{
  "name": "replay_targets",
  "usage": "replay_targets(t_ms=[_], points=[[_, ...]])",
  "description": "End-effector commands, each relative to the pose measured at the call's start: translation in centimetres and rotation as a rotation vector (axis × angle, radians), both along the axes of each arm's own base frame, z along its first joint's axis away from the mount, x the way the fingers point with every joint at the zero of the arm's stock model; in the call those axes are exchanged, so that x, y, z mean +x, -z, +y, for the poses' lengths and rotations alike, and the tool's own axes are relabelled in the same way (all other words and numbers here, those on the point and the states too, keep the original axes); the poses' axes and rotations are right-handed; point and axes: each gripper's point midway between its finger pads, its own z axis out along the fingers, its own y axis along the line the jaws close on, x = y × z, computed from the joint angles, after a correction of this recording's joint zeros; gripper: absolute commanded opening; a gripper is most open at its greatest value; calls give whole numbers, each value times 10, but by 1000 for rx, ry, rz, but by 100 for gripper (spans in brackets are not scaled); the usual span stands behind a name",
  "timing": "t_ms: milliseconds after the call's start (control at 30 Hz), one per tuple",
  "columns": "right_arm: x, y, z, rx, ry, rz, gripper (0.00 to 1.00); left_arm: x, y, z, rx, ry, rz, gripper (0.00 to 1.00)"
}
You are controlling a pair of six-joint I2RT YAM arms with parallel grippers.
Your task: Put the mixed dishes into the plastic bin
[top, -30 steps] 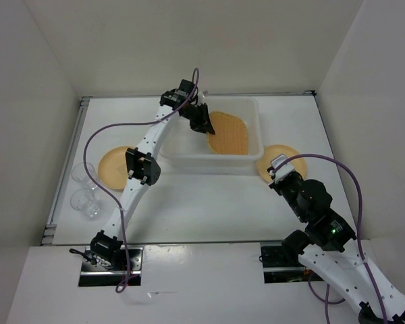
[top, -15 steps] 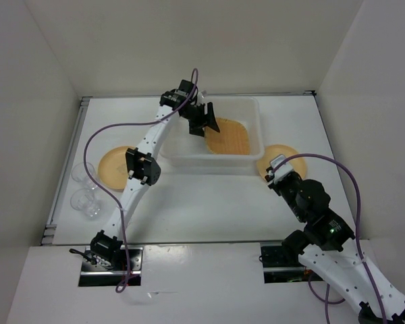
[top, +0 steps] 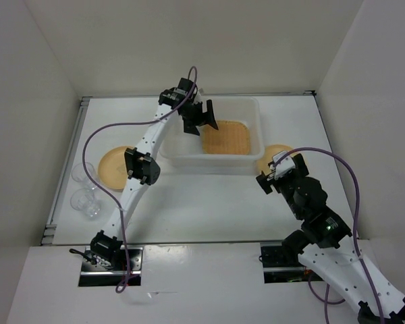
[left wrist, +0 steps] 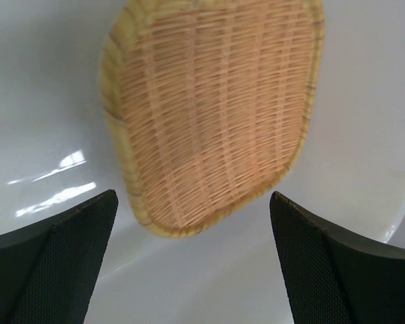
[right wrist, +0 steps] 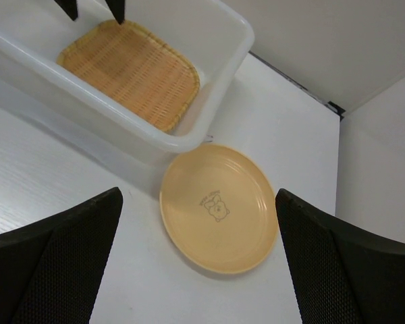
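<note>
Woven plate (left wrist: 209, 108) in plastic bin (top: 209, 163), left pincer (left wrist: 191, 199) spread above. Right pincer (right wrist: 197, 196) spread over round plate (right wrist: 219, 206); next, probably a rim pinch.

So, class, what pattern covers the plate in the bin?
The plate is tan basket weave; left wrist view.

Left arm (top: 143, 152), right arm (top: 324, 226): jaws spread wide.
Left pincer (top: 200, 120) reaches far forward, angled down; right pincer (top: 278, 173) hovers high on a bent arm, holding nothing.
</note>
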Motion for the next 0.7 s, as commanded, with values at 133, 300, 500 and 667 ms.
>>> replay_targets(t_ms=[133,300,500,667], points=[[17,-16,-15,65,145,75,98,3,-98,47,111,-163,-182,100],[49,-17,-57,68,386,206,98,-9,-180,71,117,-241,-349,100],[87,35,-85,219,359,583,98,-39,-252,89,115,-263,-488,100],[96,68,-86,226,333,671,98,-68,-260,99,208,-257,-486,100]])
